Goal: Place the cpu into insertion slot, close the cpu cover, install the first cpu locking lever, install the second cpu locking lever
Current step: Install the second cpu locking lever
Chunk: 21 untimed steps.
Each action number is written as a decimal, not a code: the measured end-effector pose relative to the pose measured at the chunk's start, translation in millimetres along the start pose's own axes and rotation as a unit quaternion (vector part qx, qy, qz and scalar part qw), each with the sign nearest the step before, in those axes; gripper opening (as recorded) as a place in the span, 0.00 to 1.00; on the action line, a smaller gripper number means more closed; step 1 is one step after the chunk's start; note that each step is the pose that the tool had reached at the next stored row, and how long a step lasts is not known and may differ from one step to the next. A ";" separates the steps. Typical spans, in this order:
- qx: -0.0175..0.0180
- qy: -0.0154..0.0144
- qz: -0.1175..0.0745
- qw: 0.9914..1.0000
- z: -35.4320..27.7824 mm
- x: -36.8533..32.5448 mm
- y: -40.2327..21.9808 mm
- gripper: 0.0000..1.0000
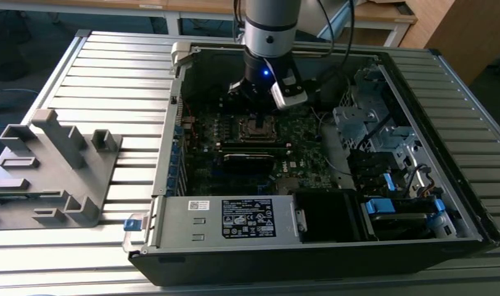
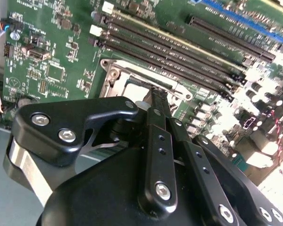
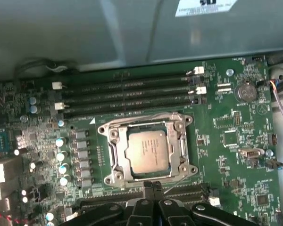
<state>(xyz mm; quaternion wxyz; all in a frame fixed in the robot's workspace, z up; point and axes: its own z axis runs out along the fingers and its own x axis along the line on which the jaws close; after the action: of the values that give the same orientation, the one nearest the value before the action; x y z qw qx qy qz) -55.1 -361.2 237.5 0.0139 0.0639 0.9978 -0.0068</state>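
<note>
The cpu, a dull silvery square chip, lies flat in the insertion slot on the green board. The cpu cover, a thin silvery frame, lies down around it, and the chip shows through its window. A thin metal lever rod runs slanted beside the socket's edge nearest my fingers. My gripper hangs just off that edge of the socket with its black fingers pressed together and nothing between them. In the second wrist view the gripper stands over the socket frame.
Several long black memory slots run along the far side of the socket. A grey box with a white label closes the case's near end. Drive bays and cables fill the exterior view's right. A grey fixture sits outside the case.
</note>
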 end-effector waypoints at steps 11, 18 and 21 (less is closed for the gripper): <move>-0.001 0.000 0.000 1.000 0.3 -0.1 -9.8 0.10; -0.002 -0.004 0.000 1.000 1.0 9.0 -12.1 0.10; -0.002 -0.004 0.000 1.000 1.5 11.5 -12.9 0.10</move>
<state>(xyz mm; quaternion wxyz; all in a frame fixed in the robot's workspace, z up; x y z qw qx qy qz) -68.1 -372.5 235.8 0.0185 0.0640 0.9978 -0.0052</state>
